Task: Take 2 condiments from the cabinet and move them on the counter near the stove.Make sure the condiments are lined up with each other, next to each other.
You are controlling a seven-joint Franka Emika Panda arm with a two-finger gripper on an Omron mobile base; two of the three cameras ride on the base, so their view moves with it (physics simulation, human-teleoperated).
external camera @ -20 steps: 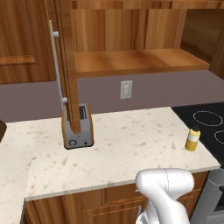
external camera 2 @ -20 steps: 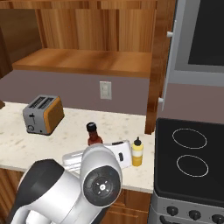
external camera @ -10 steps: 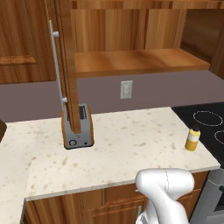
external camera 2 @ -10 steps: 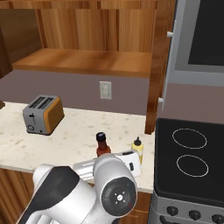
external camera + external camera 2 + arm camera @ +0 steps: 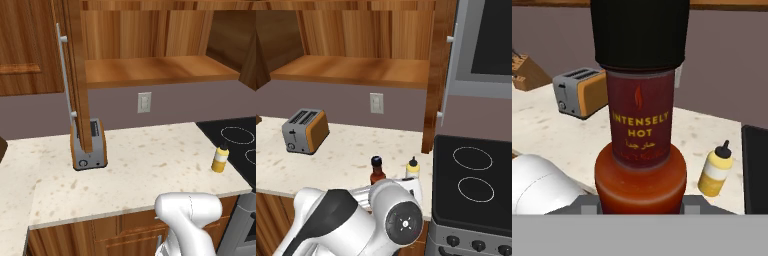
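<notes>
The dark red sauce bottle (image 5: 641,145) with a black cap stands upright right in front of the hand camera, and my gripper (image 5: 640,204) is shut on its bulging base. In the right base view the red bottle (image 5: 376,173) rises just behind my arm, a short gap left of the yellow squeeze bottle (image 5: 413,168). That yellow bottle (image 5: 220,158) stands on the beige counter (image 5: 140,167) beside the black stove (image 5: 476,175). The yellow bottle (image 5: 716,170) sits to the right of and beyond the red one. Whether the red bottle touches the counter is hidden.
The open wall cabinet (image 5: 351,70) has a bare shelf; its door (image 5: 76,75) with a silver handle hangs over the toaster (image 5: 90,150). The other door (image 5: 442,75) stands by the stove. A knife block (image 5: 527,72) sits at the far left.
My arm has swung right and down, carrying the red bottle from mid-counter to just left of the yellow bottle. The yellow bottle has stayed put.
</notes>
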